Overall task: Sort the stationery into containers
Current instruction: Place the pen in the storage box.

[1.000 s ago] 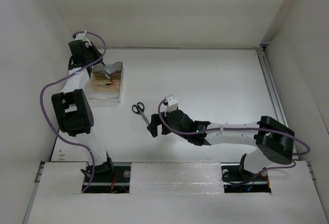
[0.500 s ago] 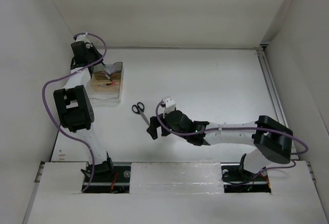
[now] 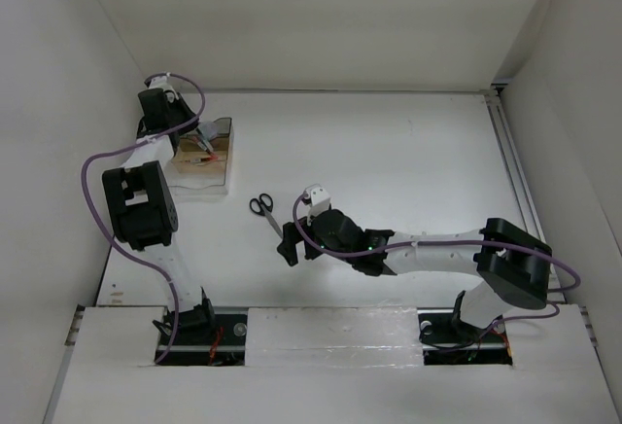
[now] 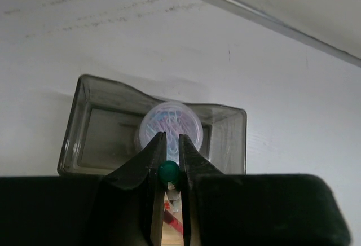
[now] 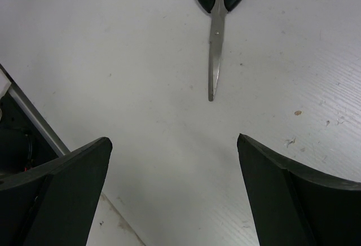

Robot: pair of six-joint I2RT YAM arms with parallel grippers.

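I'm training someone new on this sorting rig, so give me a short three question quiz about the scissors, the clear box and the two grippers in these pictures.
1. True or false: the scissors lie inside the clear box.
2. The right gripper has its fingers: A) shut on the scissors; B) open, with the scissors lying on the table ahead of them; C) open over the box.
3. Fill in: the round cylinder sits in the box, just beyond the fingertips of the ___ gripper.

Key: 1 false, they lie on the table. 2 B. 3 left, meaning the left gripper.
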